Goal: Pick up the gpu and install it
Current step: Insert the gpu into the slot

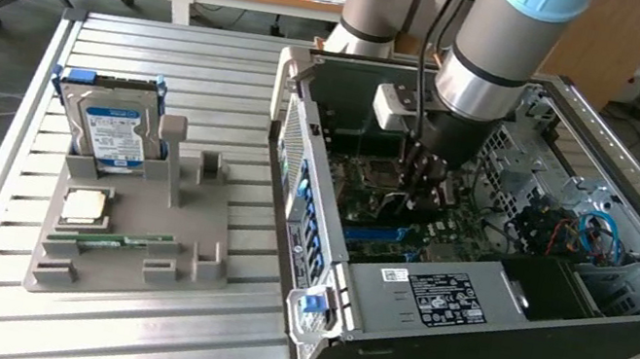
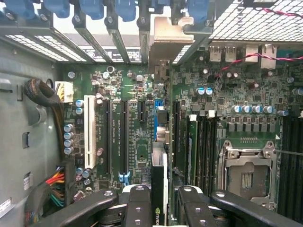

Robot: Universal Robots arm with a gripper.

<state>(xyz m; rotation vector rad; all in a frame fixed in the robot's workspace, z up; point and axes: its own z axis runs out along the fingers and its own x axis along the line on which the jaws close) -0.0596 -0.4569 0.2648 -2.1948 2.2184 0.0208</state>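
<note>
1. The gripper (image 1: 422, 186) hangs inside the open computer case (image 1: 445, 295), just over the motherboard (image 1: 374, 211); the arm (image 1: 500, 53) comes down to it from above.
2. Its black fingers (image 2: 138, 204) are closed partway, one on each face of the gpu (image 2: 159, 177); the card stands on edge between them, held.
3. From the fingers the gpu runs straight out over the motherboard to its pale metal bracket (image 2: 166, 35); the bracket lies at the row of rear slot openings in the case wall; whether the card's lower edge sits in a slot I cannot tell.
4. To one side of the held card lie long black slots (image 2: 125, 137) and, beyond them, a white slot (image 2: 90, 135); to the other side lie the memory slots (image 2: 201, 146) and, further off, the bare processor socket (image 2: 246, 175).
5. Well apart from the gripper, outside the case toward the exterior view's left, a grey holder (image 1: 198, 217) carries a hard drive (image 1: 111, 131) standing upright, a RAM stick (image 1: 112, 240) and a square chip (image 1: 85, 205).
</note>
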